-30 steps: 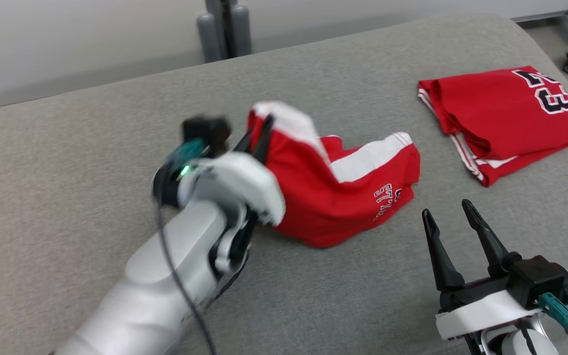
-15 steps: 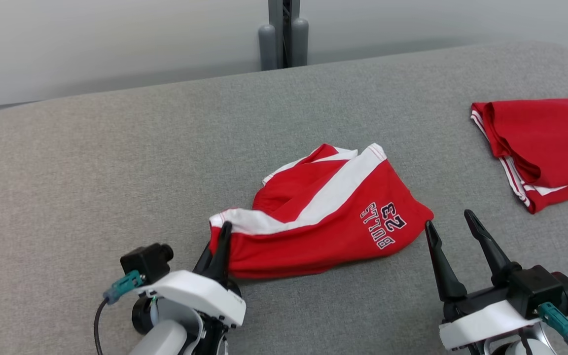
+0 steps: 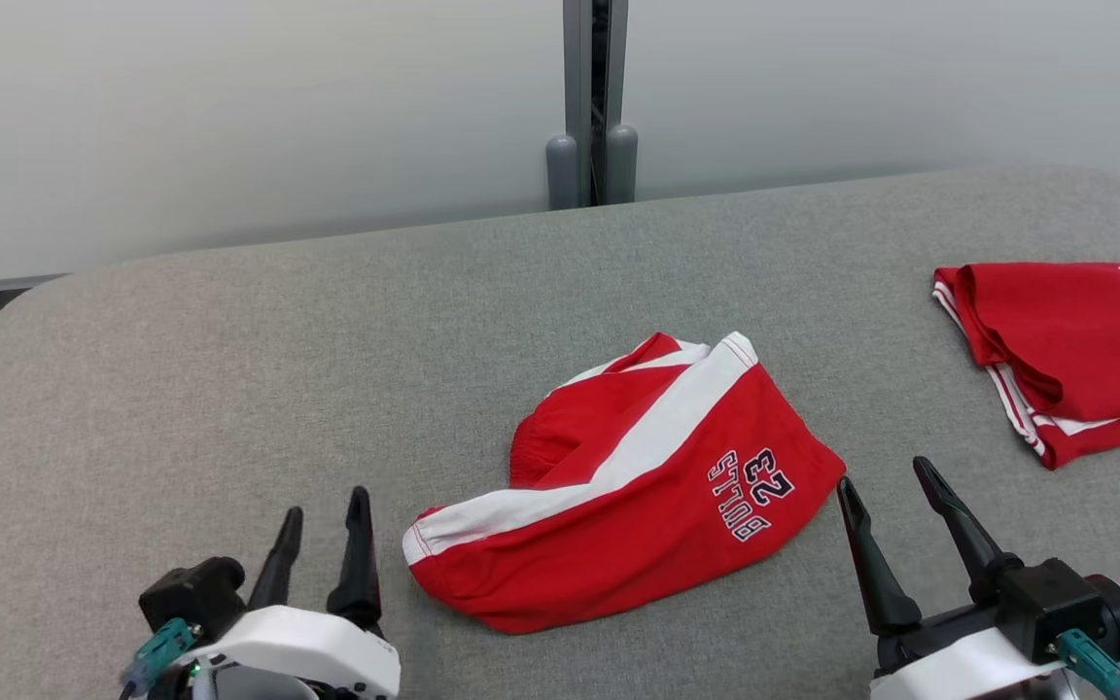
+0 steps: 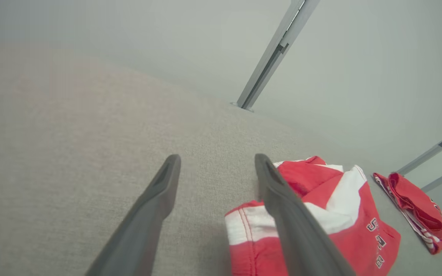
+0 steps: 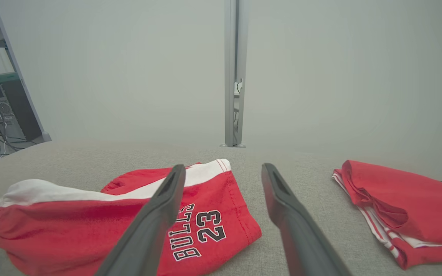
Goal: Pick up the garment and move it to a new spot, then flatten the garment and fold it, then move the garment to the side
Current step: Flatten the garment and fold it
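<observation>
Head view: left gripper (image 3: 325, 503) and right gripper (image 3: 882, 473) gape empty beside the crumpled garment (image 3: 618, 506), so you might pinch one layer, bunching it.

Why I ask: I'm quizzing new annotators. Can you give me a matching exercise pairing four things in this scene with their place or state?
Things:
1. shorts printed BULLS 23
2. red jersey
3. grey post
4. grey padded surface

Places or states:
A. upright against the wall at the back
B. folded, at the far right
C. loosely bunched, in the middle
D. lying under both garments

Pairs: 1-C, 2-B, 3-A, 4-D
</observation>
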